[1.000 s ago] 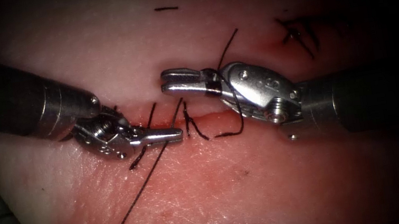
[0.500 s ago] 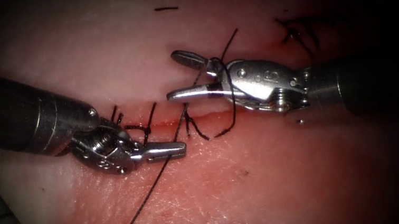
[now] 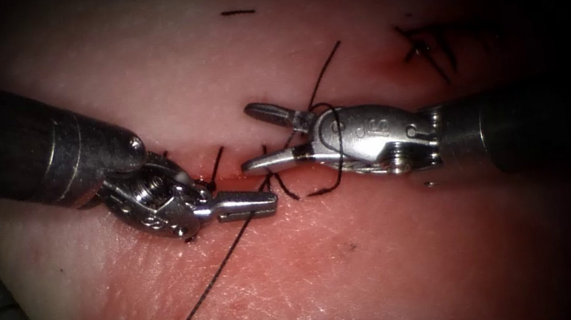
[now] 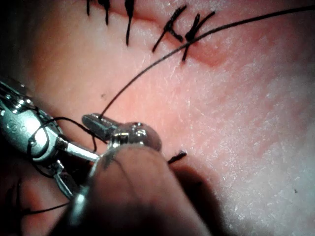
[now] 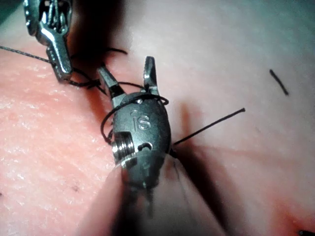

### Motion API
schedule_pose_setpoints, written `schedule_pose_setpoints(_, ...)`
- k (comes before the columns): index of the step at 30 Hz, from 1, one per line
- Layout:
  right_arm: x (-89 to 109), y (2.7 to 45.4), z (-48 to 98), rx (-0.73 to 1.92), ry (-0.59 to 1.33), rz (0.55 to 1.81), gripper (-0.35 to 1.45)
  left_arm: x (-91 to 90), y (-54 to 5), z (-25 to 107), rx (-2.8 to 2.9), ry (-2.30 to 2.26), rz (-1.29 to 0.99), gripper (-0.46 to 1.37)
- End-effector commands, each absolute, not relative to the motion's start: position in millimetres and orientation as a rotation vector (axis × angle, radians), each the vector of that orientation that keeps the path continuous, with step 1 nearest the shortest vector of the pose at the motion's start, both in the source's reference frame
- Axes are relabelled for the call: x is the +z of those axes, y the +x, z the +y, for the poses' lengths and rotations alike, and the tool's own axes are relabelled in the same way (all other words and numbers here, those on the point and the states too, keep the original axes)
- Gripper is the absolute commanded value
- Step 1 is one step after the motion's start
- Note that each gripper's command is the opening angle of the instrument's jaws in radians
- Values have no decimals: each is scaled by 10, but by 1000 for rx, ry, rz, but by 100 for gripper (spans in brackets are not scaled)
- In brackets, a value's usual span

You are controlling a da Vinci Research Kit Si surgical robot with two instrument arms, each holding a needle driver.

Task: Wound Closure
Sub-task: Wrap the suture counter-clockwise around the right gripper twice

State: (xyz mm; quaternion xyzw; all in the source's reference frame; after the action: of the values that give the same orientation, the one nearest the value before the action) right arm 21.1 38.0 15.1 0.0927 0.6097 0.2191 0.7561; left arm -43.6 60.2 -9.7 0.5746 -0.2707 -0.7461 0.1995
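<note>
Over the cut tissue (image 3: 363, 262), left tool (image 3: 247, 204) shut on thread (image 3: 200, 296), right tool (image 3: 268, 136) open, thread-looped, empty.

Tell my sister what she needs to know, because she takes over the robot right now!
Left hand: shut on the thread, which trails away over the tissue toward the near edge.
Right hand: jaws open, holding nothing, with a loop of thread wound around it just behind the jaws. It sits above the cut, tips pointing at the left hand.
Needle: I cannot see it.
Done: several stitches already cross the cut, and cut ends of thread lie on the tissue.
Left: the loop on the right hand is still loose, so this knot is not finished.
</note>
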Motion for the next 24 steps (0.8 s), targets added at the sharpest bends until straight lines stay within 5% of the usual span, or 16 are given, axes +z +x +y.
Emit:
schedule_pose_setpoints(1,150,212,379,467,215,1333,83,-97,-436,603,-2089,1604,-743,-35)
schedule_pose_setpoints(24,176,224,324,300,367,1315,74,-106,-440,663,-2055,1652,-679,-35)
